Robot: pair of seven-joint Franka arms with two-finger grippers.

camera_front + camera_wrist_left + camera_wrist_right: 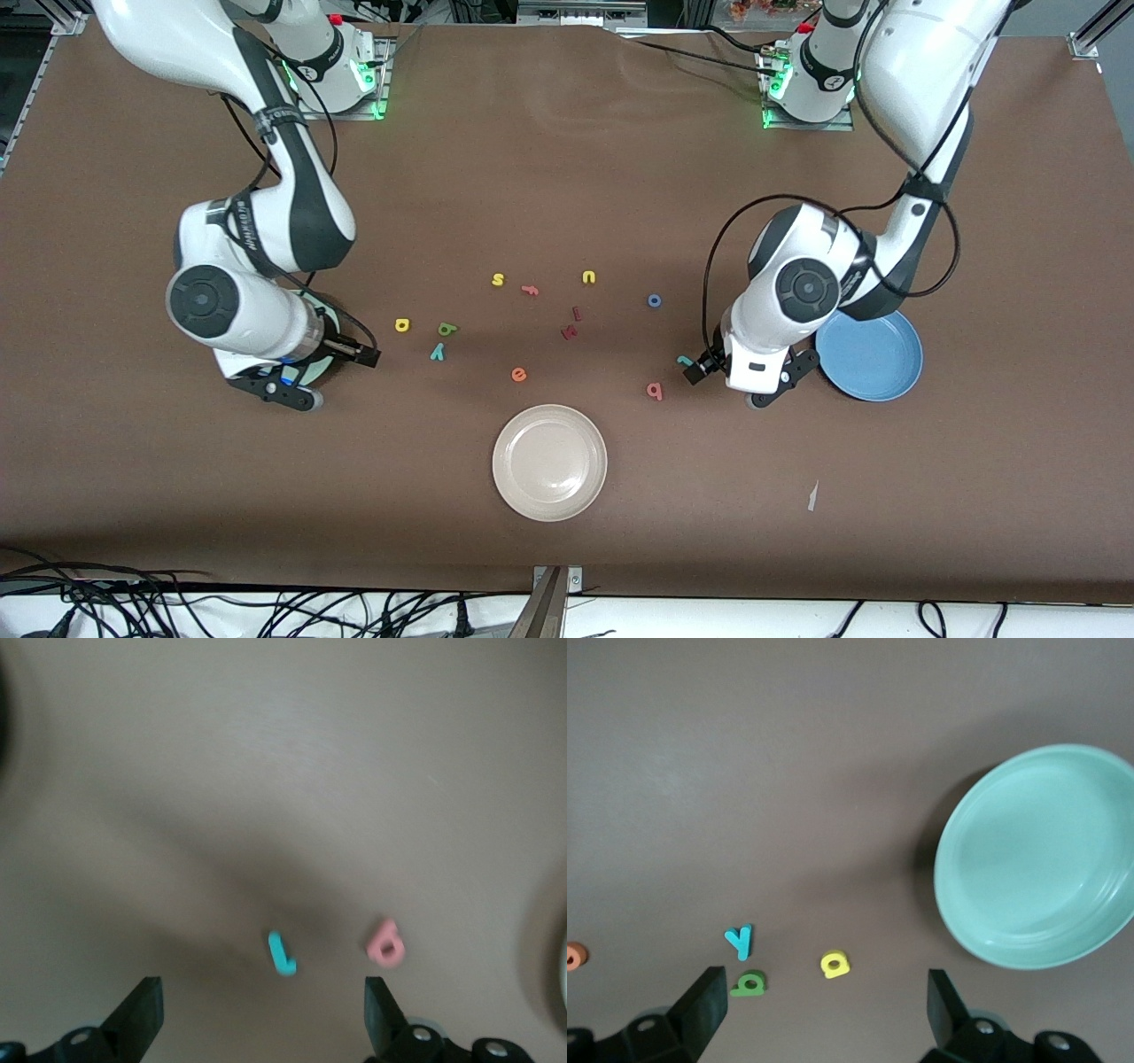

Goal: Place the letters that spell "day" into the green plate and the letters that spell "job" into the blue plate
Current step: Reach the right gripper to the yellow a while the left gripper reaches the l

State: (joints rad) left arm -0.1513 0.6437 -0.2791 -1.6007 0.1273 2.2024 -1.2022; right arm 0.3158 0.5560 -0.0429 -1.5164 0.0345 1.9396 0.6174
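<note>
Your "day" letters sit together on the brown surface, toward the right arm's end: the yellow letter, the green letter just beside it, and the teal y just nearer the front camera. Seen from the front, they lie at about three o'clock from the right pincer. That pincer is spread wide and holds nothing. It hangs by the rim of the green plate, which is empty.

Your "job" letters are more spread out. The teal j is right under the tip of the left pincer, which is also spread wide and empty. The pink b is near, at about seven o'clock from the j. The blue o is well apart, at about eleven o'clock. The blue plate is empty too, partly under the left arm.

The letters look like soft, light foam, and very thin. I think you should pinch each one across its narrow sides, low to the surface. Squeeze gently, or it may bend or flip away.

The beige plate stays out of this.
</note>
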